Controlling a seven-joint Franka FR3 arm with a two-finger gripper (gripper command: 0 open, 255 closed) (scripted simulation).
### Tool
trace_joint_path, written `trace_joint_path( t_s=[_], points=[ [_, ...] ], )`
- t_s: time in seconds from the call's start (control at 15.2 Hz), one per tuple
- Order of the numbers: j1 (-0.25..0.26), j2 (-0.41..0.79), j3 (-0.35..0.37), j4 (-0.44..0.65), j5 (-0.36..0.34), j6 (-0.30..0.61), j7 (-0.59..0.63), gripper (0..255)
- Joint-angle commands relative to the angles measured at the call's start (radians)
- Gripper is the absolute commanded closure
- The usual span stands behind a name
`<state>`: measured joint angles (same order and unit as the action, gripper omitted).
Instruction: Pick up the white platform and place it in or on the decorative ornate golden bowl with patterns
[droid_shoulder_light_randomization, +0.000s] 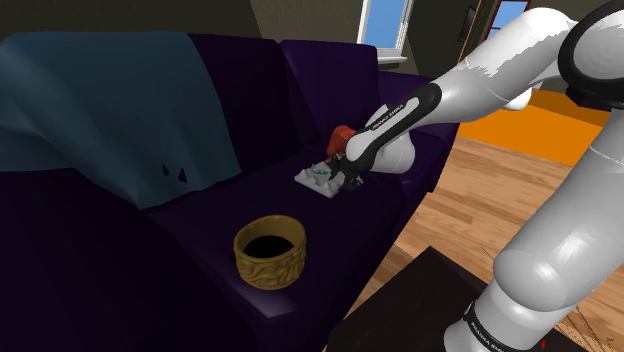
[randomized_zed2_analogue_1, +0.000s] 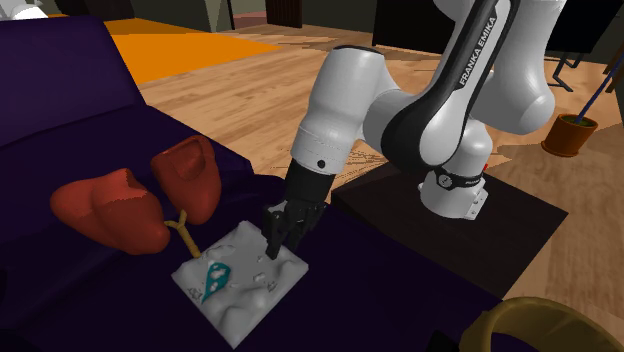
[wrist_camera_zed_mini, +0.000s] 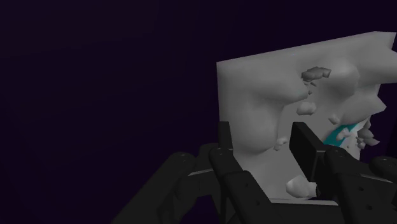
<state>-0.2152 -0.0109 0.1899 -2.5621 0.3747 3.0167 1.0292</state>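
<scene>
**White platform** (randomized_zed2_analogue_1: 240, 280), a flat slab with a lumpy top and a teal mark: lies flat on the seat of a dark purple sofa (droid_shoulder_light_randomization: 150, 270), well apart from the golden bowl (droid_shoulder_light_randomization: 270, 262), an ornate round vessel with a patterned wall on the same seat. Not yet lifted.

**Black two-finger gripper** (randomized_zed2_analogue_1: 272, 245): bears down steeply on one edge of the slab. Fingers set narrow and, as far as the wrist view tells, clasping a raised part there. Probably taken at the edge because a slab lying flat offers little other purchase.

**Red two-lobed object** (randomized_zed2_analogue_1: 110, 210) on a tan stem: sits touching or just beside the slab on its side farther from the bowl. Lies off the carrying path, yet may snag on lifting.

**Blue throw** (droid_shoulder_light_randomization: 110, 100): hangs over the backrest, well apart from the bowl, no hindrance.

**Between slab and bowl:** bare cushion. The slab looks nearly as wide as the upturned bowl mouth, so likelier to rest on the rim than inside.
</scene>
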Motion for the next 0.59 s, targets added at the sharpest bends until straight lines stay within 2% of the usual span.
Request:
trace_joint_path(
  t_s=[0.0,0.53],
  points=[
    [-0.002,-0.013,-0.001,0.001,-0.014,-0.016,0.013,255],
    [-0.02,-0.112,0.0,0.022,-0.08,-0.136,0.076,255]
  ],
)
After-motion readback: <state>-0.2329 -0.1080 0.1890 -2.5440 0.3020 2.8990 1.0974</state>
